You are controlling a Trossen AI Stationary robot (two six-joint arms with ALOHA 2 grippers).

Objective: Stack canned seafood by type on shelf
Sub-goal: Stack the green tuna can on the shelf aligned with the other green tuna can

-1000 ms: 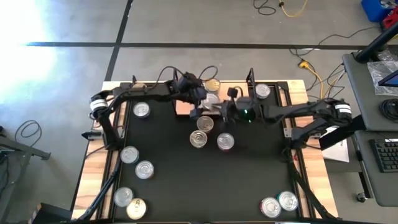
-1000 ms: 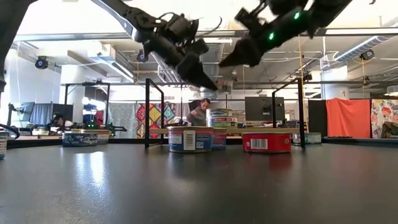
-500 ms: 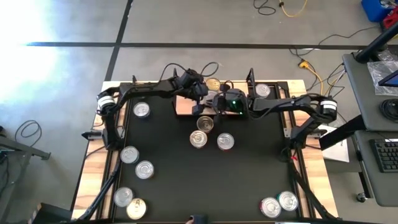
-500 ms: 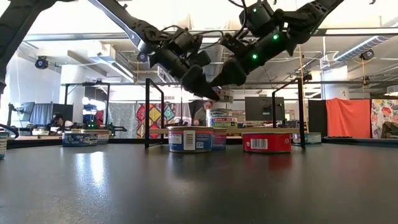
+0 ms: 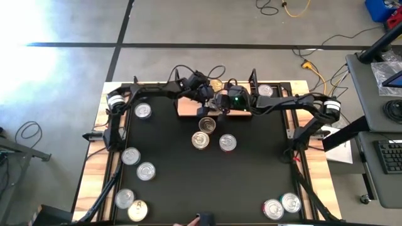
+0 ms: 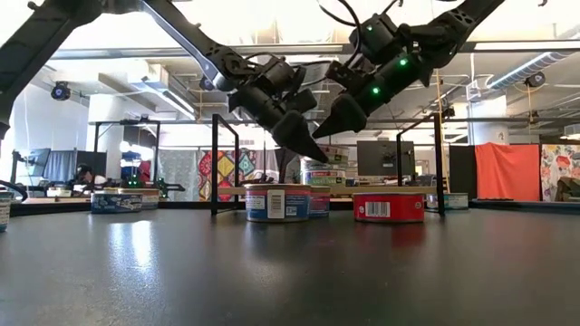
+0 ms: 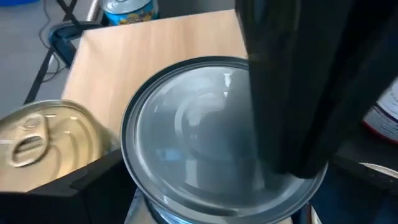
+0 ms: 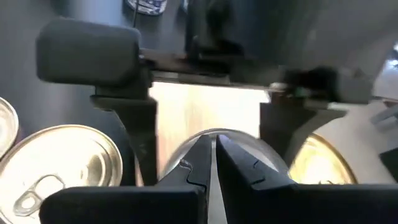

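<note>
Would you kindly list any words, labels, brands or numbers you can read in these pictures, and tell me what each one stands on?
No text can be read.
Blue-and-white side label of the short round tin: print too small.
Red side label of the short round tin: a white patch, blurred.
Labels of the stacked tins on the light-wood shelf: print blurred.
Silver lid and gold lid: no lettering visible.

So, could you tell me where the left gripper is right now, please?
In the high view, the left gripper is over the front edge of the wooden shelf at the table's far side, open around a silver-lidded tin, with the shut right gripper meeting it from the right.
</note>
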